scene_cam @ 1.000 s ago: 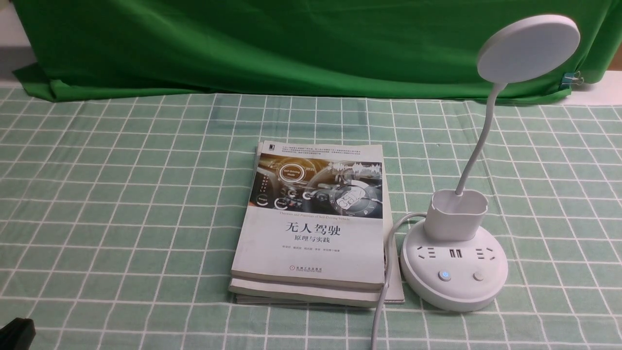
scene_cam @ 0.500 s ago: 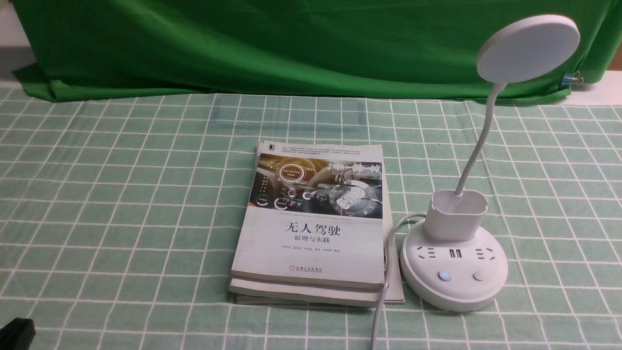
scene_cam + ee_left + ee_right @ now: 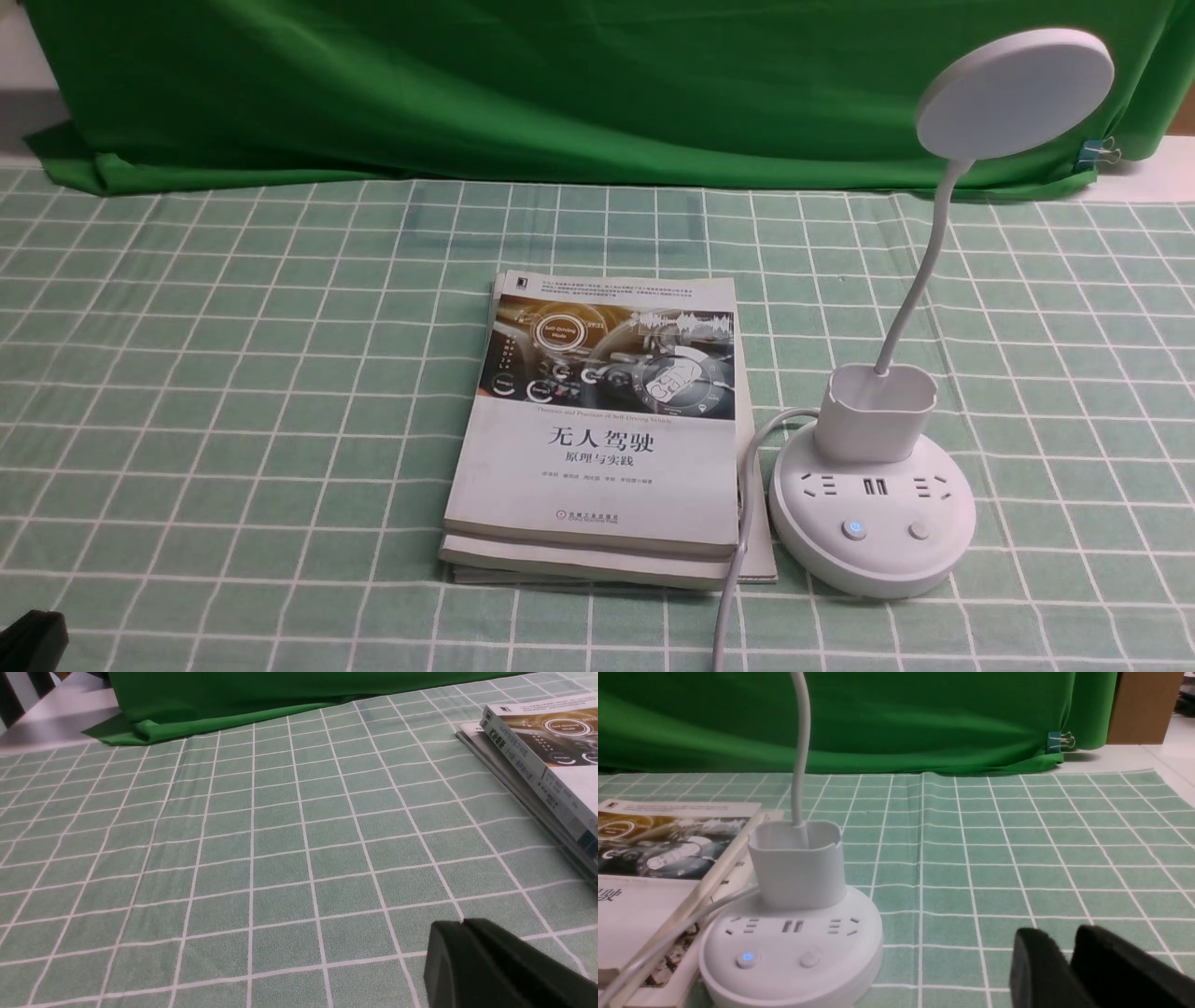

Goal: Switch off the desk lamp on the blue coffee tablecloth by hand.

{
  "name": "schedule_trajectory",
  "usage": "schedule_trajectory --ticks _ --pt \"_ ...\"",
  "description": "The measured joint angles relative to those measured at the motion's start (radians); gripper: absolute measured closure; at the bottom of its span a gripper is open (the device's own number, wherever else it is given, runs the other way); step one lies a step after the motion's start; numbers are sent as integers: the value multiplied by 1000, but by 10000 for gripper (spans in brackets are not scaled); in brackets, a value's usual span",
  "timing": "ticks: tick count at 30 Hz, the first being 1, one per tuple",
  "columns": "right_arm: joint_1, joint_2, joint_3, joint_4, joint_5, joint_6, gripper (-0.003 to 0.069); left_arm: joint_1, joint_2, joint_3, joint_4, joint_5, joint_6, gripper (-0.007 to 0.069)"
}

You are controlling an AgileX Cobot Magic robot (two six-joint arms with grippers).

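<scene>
Two cropped shapes: left gripper [image 3: 462, 926], fingers pressed together; right gripper [image 3: 1066, 942] (blurred), fingers slightly spread

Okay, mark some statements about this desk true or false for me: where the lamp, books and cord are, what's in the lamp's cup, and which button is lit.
1. The lamp stands to the right of the books. True.
2. The lamp's cord runs off to the far right, away from the books. False: it leaves the cup's left side and comes forward over the books' right edge.
3. The left button on the base glows blue. True.
4. The cup is full of pens. False: only the lamp's neck rises from it.
5. The books lie on a gridded tablecloth. True.
</scene>
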Motion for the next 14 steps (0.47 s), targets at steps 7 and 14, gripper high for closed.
schedule_trajectory --ticks 7,14 --pt "0 0 0 0 0 0 508 0 0 0 0 0 0 624" --pt "0 0 0 0 0 0 496 0 0 0 0 0 0 624"
